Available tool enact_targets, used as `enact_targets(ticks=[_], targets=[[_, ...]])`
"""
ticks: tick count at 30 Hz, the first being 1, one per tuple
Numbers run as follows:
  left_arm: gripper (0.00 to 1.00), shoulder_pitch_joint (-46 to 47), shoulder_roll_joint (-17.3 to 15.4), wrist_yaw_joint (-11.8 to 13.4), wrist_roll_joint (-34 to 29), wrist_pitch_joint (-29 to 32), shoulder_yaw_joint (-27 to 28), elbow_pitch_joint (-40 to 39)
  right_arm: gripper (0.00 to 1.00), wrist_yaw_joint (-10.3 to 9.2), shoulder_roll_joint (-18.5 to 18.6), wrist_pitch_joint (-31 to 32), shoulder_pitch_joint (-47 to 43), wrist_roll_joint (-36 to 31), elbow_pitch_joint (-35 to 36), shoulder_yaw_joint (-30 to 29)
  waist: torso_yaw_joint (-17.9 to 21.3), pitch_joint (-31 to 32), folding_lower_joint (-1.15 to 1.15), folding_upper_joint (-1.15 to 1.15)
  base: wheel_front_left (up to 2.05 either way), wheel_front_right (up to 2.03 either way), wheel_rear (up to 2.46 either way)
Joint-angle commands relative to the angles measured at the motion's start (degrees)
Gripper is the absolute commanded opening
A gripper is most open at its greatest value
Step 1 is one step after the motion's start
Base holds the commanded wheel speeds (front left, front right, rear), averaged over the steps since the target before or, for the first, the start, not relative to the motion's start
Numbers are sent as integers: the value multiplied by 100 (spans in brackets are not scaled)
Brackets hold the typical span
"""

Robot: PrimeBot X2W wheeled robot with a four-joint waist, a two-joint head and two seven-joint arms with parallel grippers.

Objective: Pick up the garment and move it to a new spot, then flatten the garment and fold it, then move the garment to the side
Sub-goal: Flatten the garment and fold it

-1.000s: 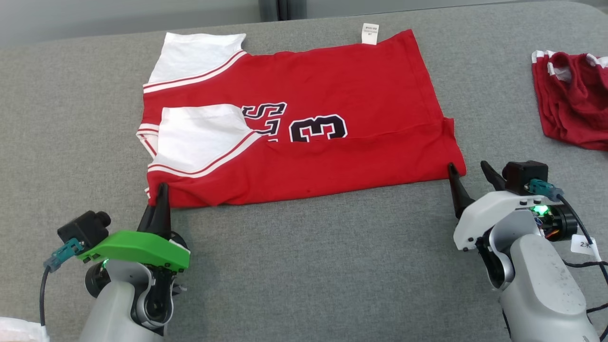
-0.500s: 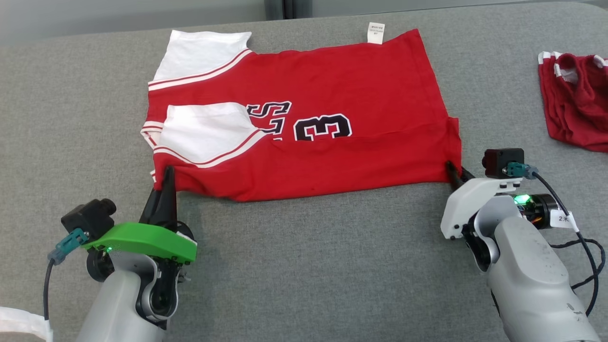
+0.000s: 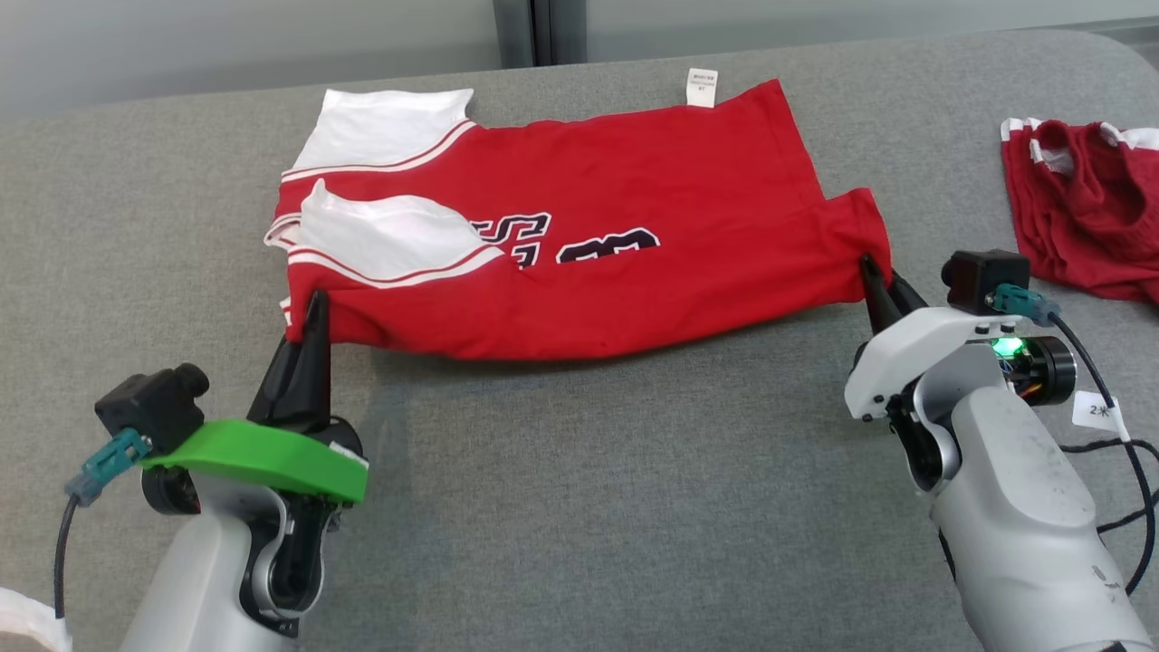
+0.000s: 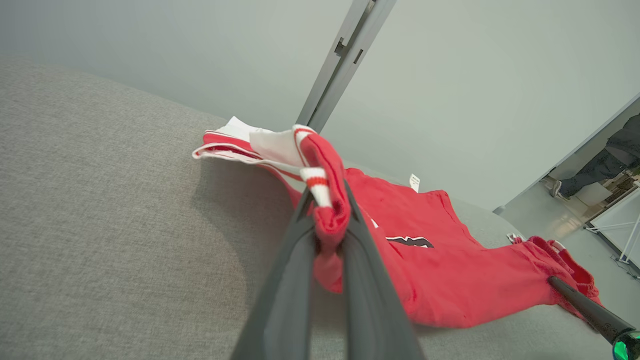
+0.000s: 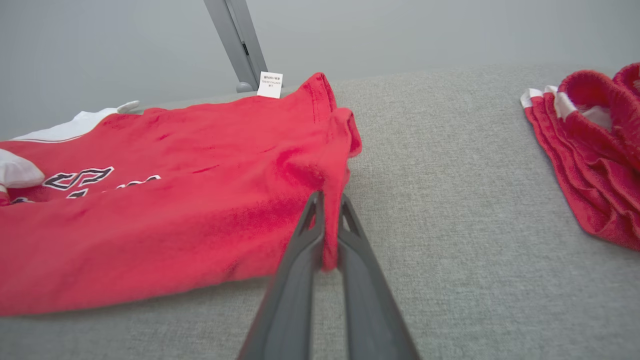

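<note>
A red jersey (image 3: 616, 199) with white sleeves and dark lettering lies spread on the grey table (image 3: 579, 507), its near edge lifted off the surface. My left gripper (image 3: 315, 303) is shut on the jersey's near left corner; the left wrist view shows the striped hem (image 4: 325, 210) bunched between the fingers. My right gripper (image 3: 876, 272) is shut on the near right corner, where red cloth (image 5: 327, 235) is pinched between the two dark fingers. The lifted near edge sags between the two grippers. A white label (image 3: 702, 88) sticks out at the far edge.
A second red garment (image 3: 1082, 213) with white trim lies crumpled at the table's right side, also seen as a red heap (image 5: 590, 145) in the right wrist view. A grey wall post (image 3: 534, 32) rises behind the table. White material (image 3: 23, 625) shows at the lower left corner.
My right gripper closed on the jersey's near right corner. Both grippers have raised the near edge and carried it toward the far side, covering part of the lettering.
</note>
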State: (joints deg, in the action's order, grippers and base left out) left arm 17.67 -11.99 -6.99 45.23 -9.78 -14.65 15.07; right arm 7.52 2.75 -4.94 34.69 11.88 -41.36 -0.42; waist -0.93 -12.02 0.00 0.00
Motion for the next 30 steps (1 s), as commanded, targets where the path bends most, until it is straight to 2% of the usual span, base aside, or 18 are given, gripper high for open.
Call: enact_targets(ticks=[1,3,8,13,16,20,21,22,23,24,25,26,30], targets=[[0,-164,-95,51,-83,52,-12,-140,0,-7,30,3,-225,52,162,-47,6,94,0,0,0,0,0],[0,-374,-186,98,-90,174,-57,-400,0,-7,29,53,-468,110,520,-118,7,167,0,0,0,0,0],[0,-1202,-489,356,1,566,-57,-1143,0,-7,28,500,-1676,485,1968,-300,4,301,0,0,0,0,0],[0,-1860,-610,583,173,798,2,-1467,0,-7,28,942,-2797,651,3109,-406,45,266,0,0,0,0,0],[0,-2123,-588,697,233,840,-2,-1441,0,-7,29,1133,-3279,809,3480,-384,88,209,0,0,0,0,0],[0,-2275,-468,753,278,797,-40,-1292,0,-7,28,1216,-3570,913,3599,-337,133,143,0,0,0,0,0],[0,-2290,-453,754,269,778,-53,-1239,5,-7,29,1218,-3595,915,3588,-333,141,132,0,0,0,0,0],[0,-2299,-425,767,261,761,-63,-1171,41,-7,28,1206,-3614,895,3566,-319,149,122,0,0,0,0,0],[0,-2307,-396,799,274,741,-58,-1116,92,-7,28,1180,-3624,880,3541,-306,155,116,0,0,0,0,0],[33,-2331,-383,805,288,739,-60,-1080,100,-7,28,1173,-3632,875,3518,-299,160,113,0,0,0,0,0],[94,-2362,-379,827,302,733,-59,-1047,100,-7,27,1160,-3638,873,3497,-290,166,109,0,0,0,0,0],[100,-2387,-372,851,322,735,-49,-1025,100,-7,26,1151,-3641,864,3482,-293,167,106,0,0,0,0,0],[100,-2530,-462,916,271,729,-13,-1062,100,-7,27,1077,-3649,800,3469,-399,158,104,0,0,0,0,0]])
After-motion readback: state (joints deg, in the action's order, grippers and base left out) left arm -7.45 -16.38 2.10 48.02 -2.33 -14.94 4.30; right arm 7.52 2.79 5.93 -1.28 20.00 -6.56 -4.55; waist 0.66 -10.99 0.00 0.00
